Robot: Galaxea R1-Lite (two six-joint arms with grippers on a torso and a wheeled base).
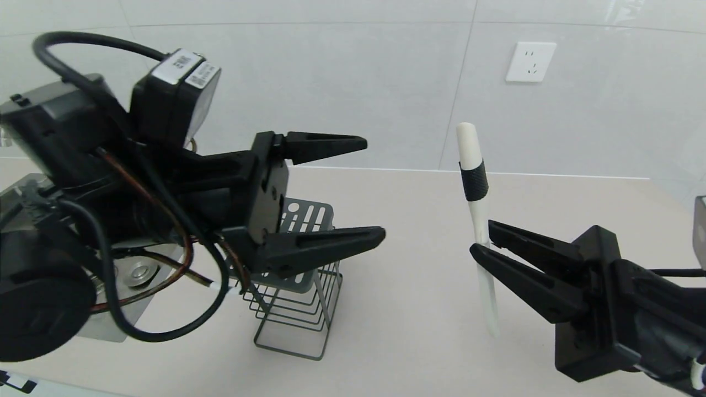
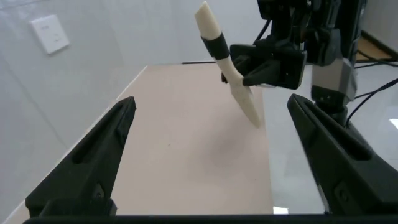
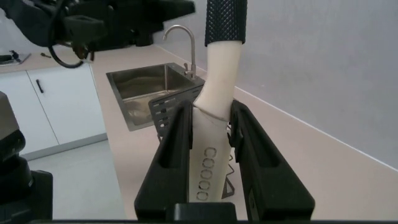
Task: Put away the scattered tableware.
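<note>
Above the counter's right half: the right claw (image 1: pixel 481 238) is clenched on a cream slotted turner (image 1: pixel 473 182), which hangs well clear of the counter (image 1: pixel 419 209).
Turner's pose: nearly upright, with the black-banded handle up and the perforated blade reaching down past the fingers.
Grip point: below the black band, with one finger on each side of the turner (image 3: pixel 217 143).
Left claw (image 1: pixel 374 190): released, its jaws spread wide with nothing between them. It hangs above the wire rack (image 1: pixel 300 320), facing the turner but apart from it.
Wire rack: stands on the counter just beside the sink (image 3: pixel 137 70), toward the counter's left side.
</note>
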